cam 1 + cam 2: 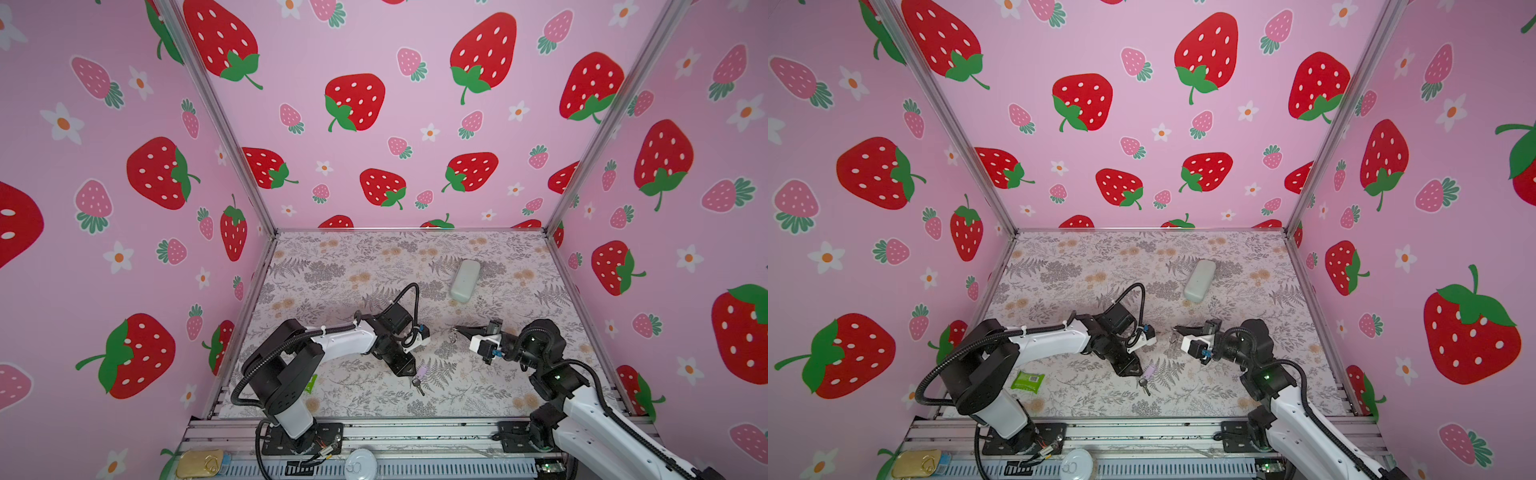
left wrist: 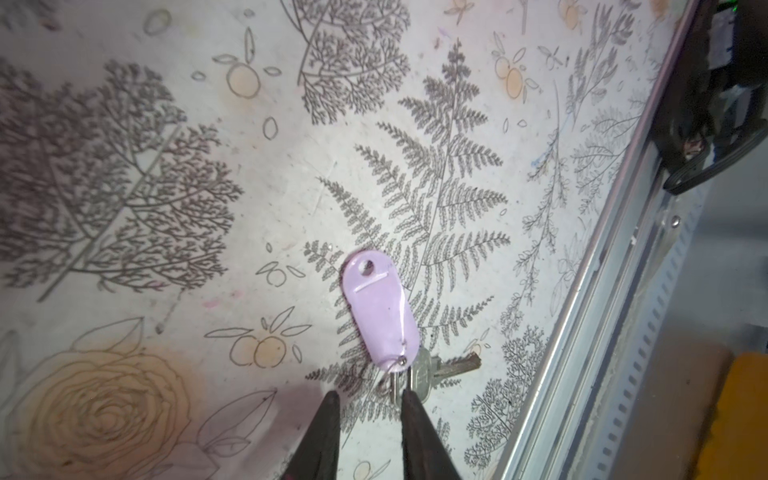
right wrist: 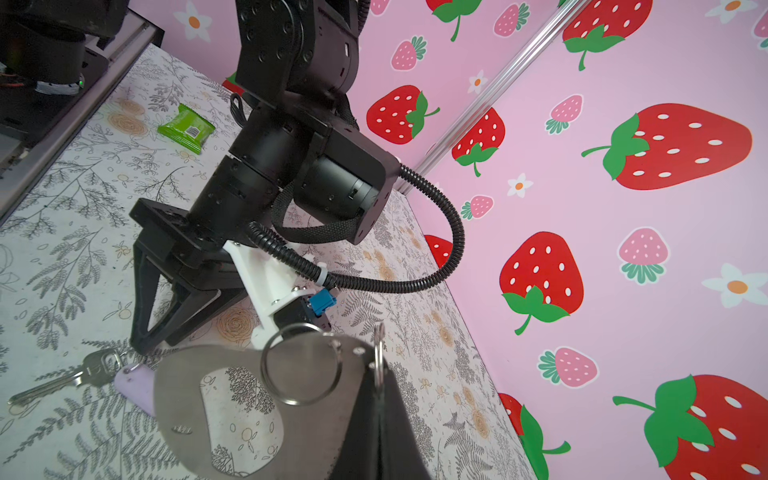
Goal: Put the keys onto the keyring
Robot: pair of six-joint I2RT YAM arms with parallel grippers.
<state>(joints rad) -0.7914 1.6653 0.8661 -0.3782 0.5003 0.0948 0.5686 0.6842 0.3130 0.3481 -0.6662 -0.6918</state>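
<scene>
The keys point(image 2: 380, 307), a lilac tag with small metal keys on a ring, lie flat on the floral table in both top views point(image 1: 419, 376) point(image 1: 1147, 376). My left gripper point(image 2: 370, 397) points down at them and is open. Its tips stand on either side of the keys' small ring, and one fingertip point(image 2: 409, 399) lies over a key head. The right wrist view shows the same gripper point(image 3: 153, 345) over the keys point(image 3: 75, 376). My right gripper point(image 1: 457, 330) point(image 1: 1175, 330) hovers above the table, shut on the keyring point(image 3: 324, 436), a grey flat loop with silvery rings, gripped at one edge ring.
A pale grey-green case point(image 1: 465, 279) point(image 1: 1200, 280) lies at the back right. A green packet point(image 1: 1027, 381) point(image 3: 187, 129) lies by the left arm's base. A gold tin point(image 1: 199, 463) and a white lid point(image 1: 360, 464) sit on the front rail. Strawberry-print walls close three sides.
</scene>
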